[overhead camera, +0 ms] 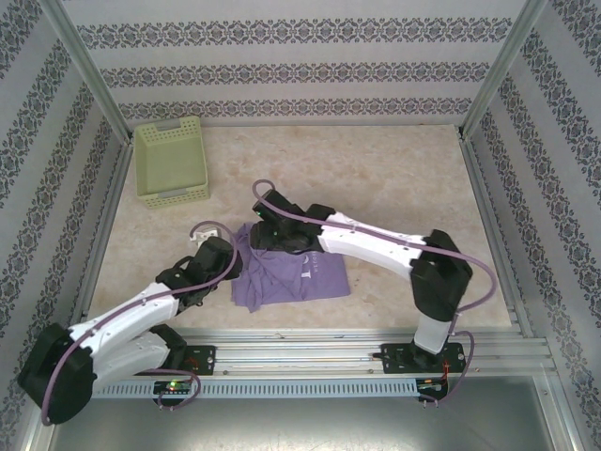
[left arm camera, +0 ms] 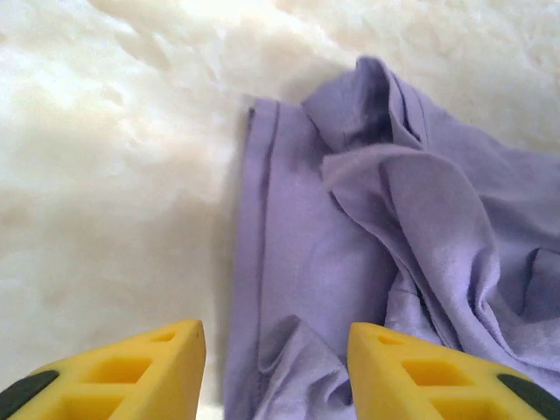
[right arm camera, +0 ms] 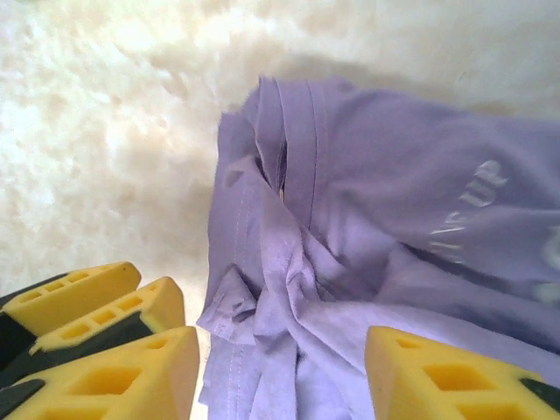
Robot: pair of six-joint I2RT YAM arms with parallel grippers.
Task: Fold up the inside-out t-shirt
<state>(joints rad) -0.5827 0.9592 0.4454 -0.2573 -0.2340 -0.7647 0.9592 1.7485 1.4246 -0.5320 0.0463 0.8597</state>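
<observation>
Inside-out t-shirt (overhead camera: 291, 282) crumpled on table (overhead camera: 394, 178) — lettering (right arm camera: 468, 206) showing.

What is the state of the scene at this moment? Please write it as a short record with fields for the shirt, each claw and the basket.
shirt: lavender t-shirt, bunched and creased on the table, not folded neatly yet
lettering: white print, showing on the upper face
left claw: open, over the hemmed edge of the t-shirt
right claw: open, over crumpled cloth
basket: pale green, at the far left of the table, apart from the t-shirt
</observation>
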